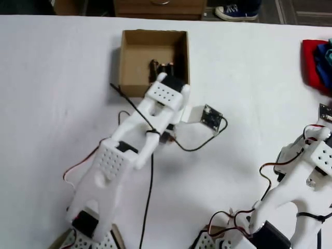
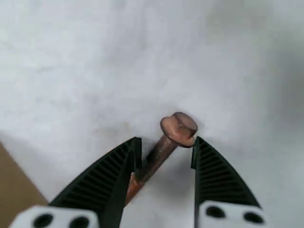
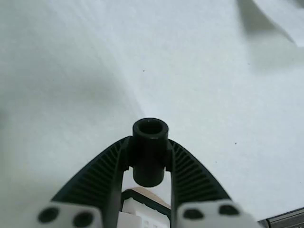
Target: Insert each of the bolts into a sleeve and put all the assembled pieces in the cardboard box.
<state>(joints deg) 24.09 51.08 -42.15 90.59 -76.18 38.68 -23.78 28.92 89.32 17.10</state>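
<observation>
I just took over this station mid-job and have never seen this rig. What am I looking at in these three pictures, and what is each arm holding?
Two white robot arms sit side by side at a white table. The high view is a fixed camera looking down: the left arm stretches to the cardboard box, which has dark pieces inside; the right arm is near the table's right edge. The other two pictures come from a camera on each wrist, looking out past its pincer. The left pincer is open over a copper-coloured bolt, slanted. The right pincer holds a black sleeve.
</observation>
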